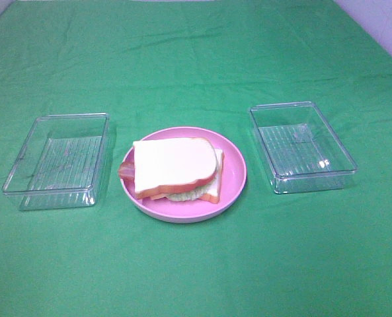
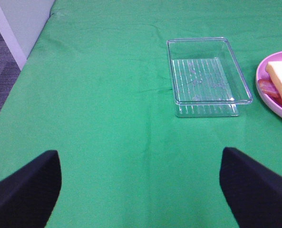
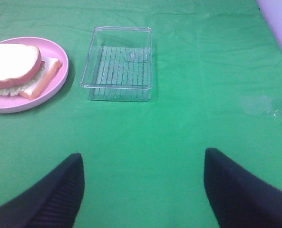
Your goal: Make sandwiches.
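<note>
Here the sandwich (image 1: 177,168) lies assembled on the pink plate (image 1: 234,173), in the middle of the green surface (image 1: 196,264), between two clear trays (image 1: 57,160). Both arms are pulled back, well apart from it. The left end effector (image 2: 141,185) is wide open and holds nothing; the stack lies ahead of it, toward the inner side. The right end effector (image 3: 143,183) is open too, with the stack ahead toward its inner side. Neither arm looks clearly nearer. The long axis runs roughly across, from one tray to the other.
</note>
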